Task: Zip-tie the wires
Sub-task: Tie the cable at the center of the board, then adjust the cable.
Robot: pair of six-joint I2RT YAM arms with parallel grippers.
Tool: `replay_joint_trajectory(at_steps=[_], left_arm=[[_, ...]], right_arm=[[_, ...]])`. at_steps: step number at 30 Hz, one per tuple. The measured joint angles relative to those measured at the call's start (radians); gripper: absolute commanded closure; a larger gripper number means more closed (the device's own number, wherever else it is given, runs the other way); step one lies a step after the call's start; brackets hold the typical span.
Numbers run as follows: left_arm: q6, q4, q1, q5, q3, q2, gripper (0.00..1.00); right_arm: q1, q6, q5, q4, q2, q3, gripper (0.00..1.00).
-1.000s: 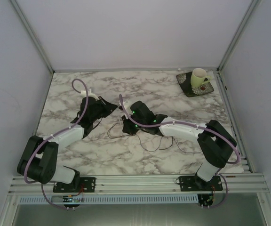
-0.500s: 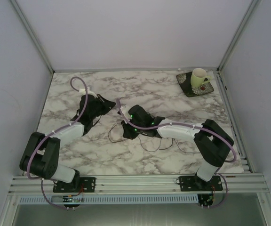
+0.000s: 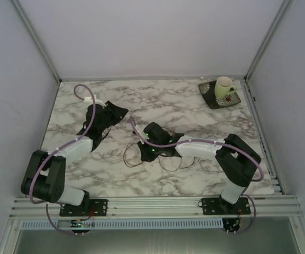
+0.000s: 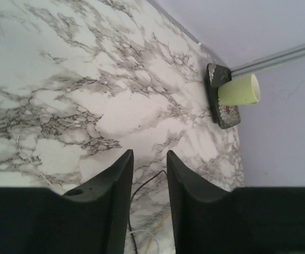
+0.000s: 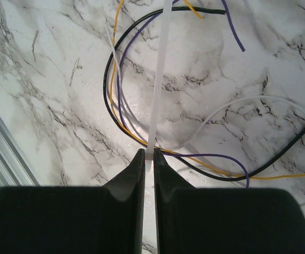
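White zip tie (image 5: pixel 158 79) pinched in right jaws across wires (image 5: pixel 109 74), left jaws spread empty; looping it probably comes next.

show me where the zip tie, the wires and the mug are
zip tie (image 5: pixel 157 90), right wrist view, middle of the white strap
wires (image 5: pixel 106 76), right wrist view, left bend of the black wire's loop
mug (image 4: pixel 238 90), left wrist view, its pale green side

Left arm (image 3: pixel 70 151) reaches forward; the left gripper (image 4: pixel 149 156) has its fingers slightly parted, with nothing between them. Right arm (image 3: pixel 200 147) bends inward; the right gripper (image 5: pixel 149 154) pinches a white zip tie (image 5: pixel 158 79) at its fingertips.
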Motion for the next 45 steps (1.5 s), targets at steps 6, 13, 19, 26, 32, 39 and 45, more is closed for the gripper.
replay_joint_trajectory(at_steps=[6, 13, 19, 26, 32, 39, 45], left_arm=[[0.033, -0.095, 0.026, -0.043, -0.062, -0.15, 0.44], [0.042, -0.237, 0.034, -0.065, -0.164, -0.363, 0.46], [0.022, -0.386, 0.034, -0.066, -0.283, -0.515, 0.54], [-0.042, -0.451, 0.022, -0.035, -0.397, -0.558, 0.58], [-0.078, -0.469, -0.028, -0.027, -0.425, -0.545, 0.59], [-0.109, -0.468, -0.124, -0.034, -0.435, -0.501, 0.6], [-0.131, -0.47, -0.145, -0.062, -0.466, -0.494, 0.61]], right_arm=[[-0.033, 0.039, 0.0, 0.006, -0.002, -0.005, 1.0], [-0.054, 0.091, 0.003, 0.015, -0.009, -0.018, 1.0], [-0.054, 0.113, 0.003, 0.018, -0.009, -0.019, 1.0], [-0.054, 0.124, 0.003, 0.024, -0.009, -0.019, 1.0], [-0.054, 0.127, 0.007, 0.024, -0.009, -0.018, 1.0], [-0.054, 0.129, 0.011, 0.024, -0.009, -0.018, 1.0], [-0.054, 0.129, 0.015, 0.023, -0.009, -0.018, 1.0]])
